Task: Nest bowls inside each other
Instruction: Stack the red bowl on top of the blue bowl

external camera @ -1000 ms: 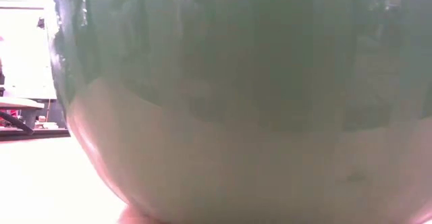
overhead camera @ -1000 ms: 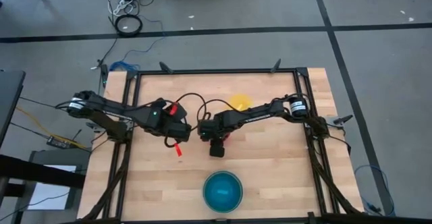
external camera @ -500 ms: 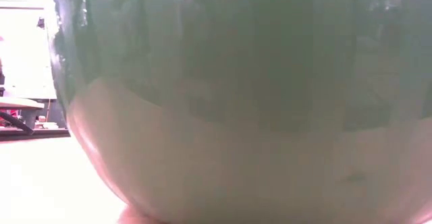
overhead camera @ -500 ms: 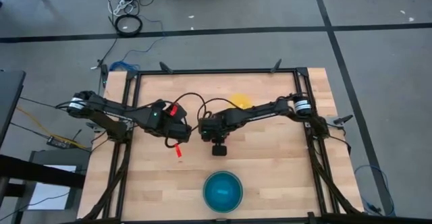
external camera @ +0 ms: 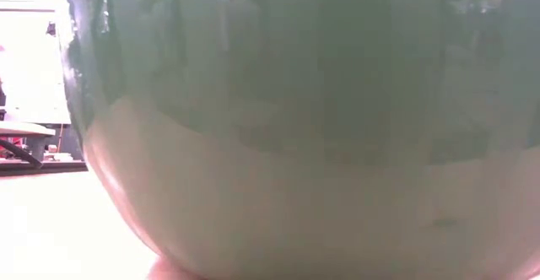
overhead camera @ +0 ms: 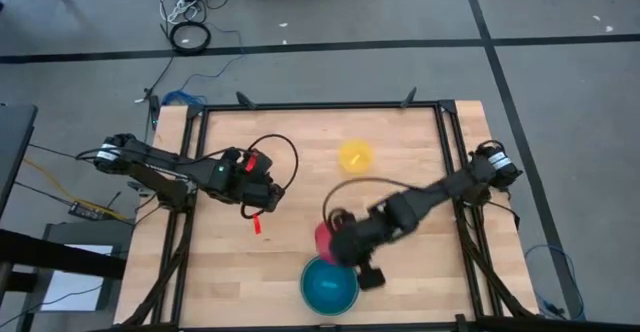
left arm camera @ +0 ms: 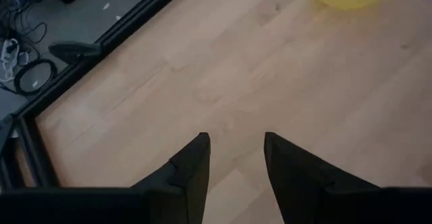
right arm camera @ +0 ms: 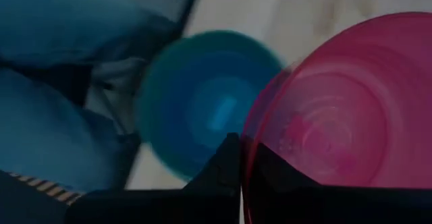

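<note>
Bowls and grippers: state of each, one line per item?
red-pink bowl: pinched at its rim by the right gripper, carried beside the stack.
nested bowl stack: upright at the table's near edge, cyan-blue bowl innermost.
yellow bowl: alone on the table, not nested.
right gripper: shut on the red-pink bowl.
left gripper: open, empty, over bare wood.

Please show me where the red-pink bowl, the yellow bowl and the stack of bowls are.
Red-pink bowl point(right arm camera: 351, 116): right wrist view, inner wall.
Yellow bowl point(overhead camera: 355, 155): high view, its centre.
Stack of bowls point(overhead camera: 329, 286): high view, centre of the innermost blue bowl.
</note>
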### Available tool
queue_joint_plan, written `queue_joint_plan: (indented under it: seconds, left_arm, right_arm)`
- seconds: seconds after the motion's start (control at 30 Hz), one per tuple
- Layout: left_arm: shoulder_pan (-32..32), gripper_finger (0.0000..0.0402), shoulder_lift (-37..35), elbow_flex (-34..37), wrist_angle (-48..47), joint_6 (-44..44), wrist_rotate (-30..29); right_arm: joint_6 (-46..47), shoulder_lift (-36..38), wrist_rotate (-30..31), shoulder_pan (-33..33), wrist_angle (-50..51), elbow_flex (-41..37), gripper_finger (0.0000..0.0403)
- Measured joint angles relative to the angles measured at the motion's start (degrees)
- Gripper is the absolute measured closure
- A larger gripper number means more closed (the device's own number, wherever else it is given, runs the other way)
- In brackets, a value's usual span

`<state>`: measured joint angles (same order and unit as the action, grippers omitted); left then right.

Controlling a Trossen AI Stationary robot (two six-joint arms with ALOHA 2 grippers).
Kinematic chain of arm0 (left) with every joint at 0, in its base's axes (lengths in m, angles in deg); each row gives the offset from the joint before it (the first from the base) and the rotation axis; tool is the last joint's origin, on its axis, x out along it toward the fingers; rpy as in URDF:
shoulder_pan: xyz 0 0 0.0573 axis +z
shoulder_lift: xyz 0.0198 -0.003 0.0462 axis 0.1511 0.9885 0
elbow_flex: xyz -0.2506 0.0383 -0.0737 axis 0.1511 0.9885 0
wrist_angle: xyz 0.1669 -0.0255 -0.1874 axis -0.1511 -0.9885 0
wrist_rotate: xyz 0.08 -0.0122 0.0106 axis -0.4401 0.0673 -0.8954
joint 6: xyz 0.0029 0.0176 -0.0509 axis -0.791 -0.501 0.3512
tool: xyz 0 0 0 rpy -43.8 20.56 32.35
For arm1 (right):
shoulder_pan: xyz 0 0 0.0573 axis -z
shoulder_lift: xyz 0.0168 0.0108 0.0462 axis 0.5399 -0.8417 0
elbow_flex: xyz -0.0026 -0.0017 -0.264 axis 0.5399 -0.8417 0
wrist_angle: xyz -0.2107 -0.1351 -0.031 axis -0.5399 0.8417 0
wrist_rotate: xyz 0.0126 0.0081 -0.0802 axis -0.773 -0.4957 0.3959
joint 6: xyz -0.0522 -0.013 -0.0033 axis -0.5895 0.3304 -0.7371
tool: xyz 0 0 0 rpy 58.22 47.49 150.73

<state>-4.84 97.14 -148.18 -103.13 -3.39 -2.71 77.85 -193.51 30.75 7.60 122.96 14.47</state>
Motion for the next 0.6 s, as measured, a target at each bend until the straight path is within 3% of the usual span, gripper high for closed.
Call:
queue_joint_plan:
  seconds: [0.27,0.6]
  left_arm:
    - [-2.5,0.0252,0.0,0.0,4.44,-0.03,0.0]
    - [-6.83,0.0252,0.02,0.01,4.62,2.37,-0.01]
  right_arm:
    - [5.54,-4.36,1.32,-6.38,-7.66,-0.11,0.0397]
    - [10.65,-6.03,-0.03,-6.17,-9.13,-0.07,0.0297]
